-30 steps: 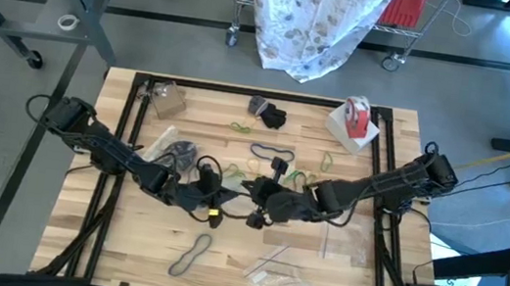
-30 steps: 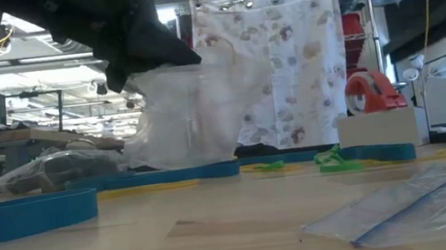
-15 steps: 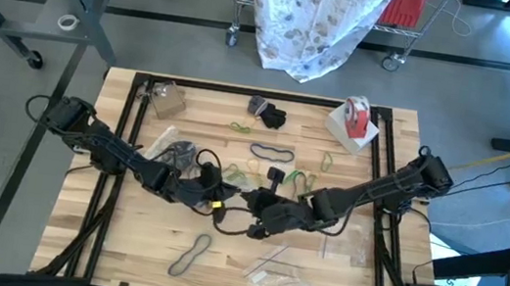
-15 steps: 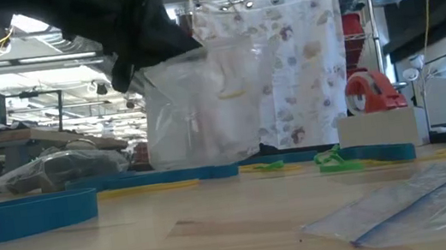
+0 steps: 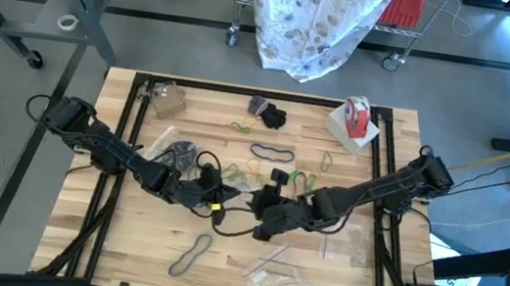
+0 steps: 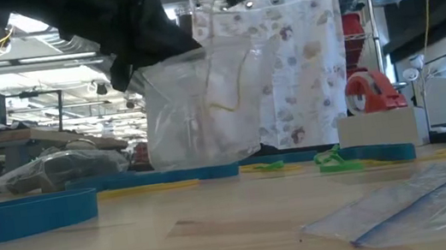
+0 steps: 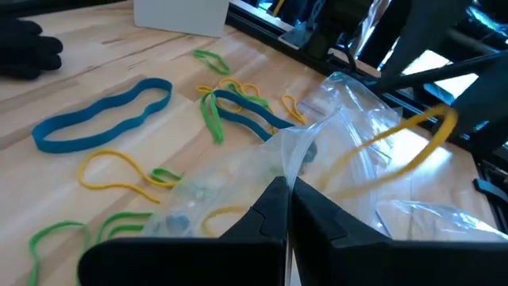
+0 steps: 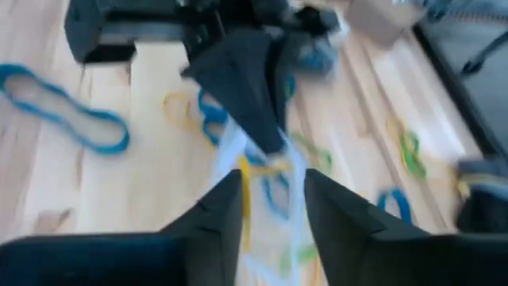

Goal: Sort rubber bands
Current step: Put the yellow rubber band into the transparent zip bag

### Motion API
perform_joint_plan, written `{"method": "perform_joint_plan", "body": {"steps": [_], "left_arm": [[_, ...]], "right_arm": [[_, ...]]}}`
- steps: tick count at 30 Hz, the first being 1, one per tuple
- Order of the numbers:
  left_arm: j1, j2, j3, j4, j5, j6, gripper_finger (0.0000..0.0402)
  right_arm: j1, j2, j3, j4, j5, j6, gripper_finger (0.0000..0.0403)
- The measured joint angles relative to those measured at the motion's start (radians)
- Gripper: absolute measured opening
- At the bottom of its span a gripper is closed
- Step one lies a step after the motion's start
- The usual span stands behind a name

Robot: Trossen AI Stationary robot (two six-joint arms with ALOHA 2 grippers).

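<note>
Pinching a clear bag (image 7: 349,171) shut-fingered, the left tool (image 7: 287,208) holds it above the tabletop (image 5: 133,246). A yellow rubber band (image 7: 397,143) drops inside it, just under the parted right tool (image 8: 270,187).

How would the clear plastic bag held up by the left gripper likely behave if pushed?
The clear plastic bag hangs crumpled from the shut left gripper, so it is probably floppy and would buckle rather than slide. It looks thin and light, likely swinging easily.
</note>
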Motion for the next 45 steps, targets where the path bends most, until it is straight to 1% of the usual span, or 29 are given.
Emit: {"method": "perform_joint_plan", "body": {"steps": [3, 6, 12, 16, 18, 20, 22, 26, 30, 33, 35, 39, 45], "left_arm": [[0.000, 0.000, 0.000, -0.006, 0.000, 0.006, 0.0001], [0.001, 0.000, 0.000, -0.006, 0.000, 0.016, 0.0001], [0.001, 0.000, 0.000, -0.005, 0.000, 0.028, 0.0001], [0.000, 0.000, 0.000, -0.004, 0.006, 0.027, 0.0001], [0.000, 0.000, 0.000, 0.007, 0.035, 0.021, 0.0001], [0.002, 0.000, 0.000, 0.020, 0.082, 0.020, 0.0001], [0.002, 0.000, 0.000, 0.029, 0.105, 0.026, 0.0001], [0.002, 0.000, 0.000, 0.022, 0.106, 0.025, 0.0001], [0.002, 0.000, 0.000, 0.022, 0.107, 0.026, 0.0001], [0.002, 0.000, 0.000, 0.023, 0.107, 0.026, 0.0001], [0.002, 0.000, 0.000, 0.021, 0.107, 0.026, 0.0001], [0.002, 0.000, 0.000, 0.021, 0.106, 0.026, 0.0001], [0.002, 0.000, 0.000, 0.021, 0.106, 0.033, 0.0001]], "right_arm": [[0.003, -0.036, 0.016, -0.145, -0.024, 0.066, 0.0147], [0.021, -0.055, 0.014, -0.283, -0.024, 0.135, 0.0151], [0.068, -0.062, 0.014, -0.373, -0.022, 0.216, 0.0151], [0.108, -0.062, 0.012, -0.521, 0.028, 0.320, 0.0152], [0.122, -0.066, -0.021, -0.575, 0.037, 0.386, 0.0152], [0.134, -0.084, -0.087, -0.594, 0.011, 0.444, 0.0152], [0.138, -0.114, -0.168, -0.571, -0.040, 0.491, 0.0152], [0.137, -0.175, -0.355, -0.468, -0.147, 0.552, 0.0152], [0.136, -0.229, -0.530, -0.297, -0.242, 0.536, 0.0152], [0.136, -0.236, -0.627, -0.159, -0.282, 0.493, 0.0152], [0.131, -0.235, -0.677, -0.085, -0.302, 0.470, 0.0152], [0.101, -0.227, -0.745, 0.041, -0.304, 0.434, 0.0152], [0.039, -0.229, -0.759, 0.075, -0.313, 0.349, 0.0152]]}}
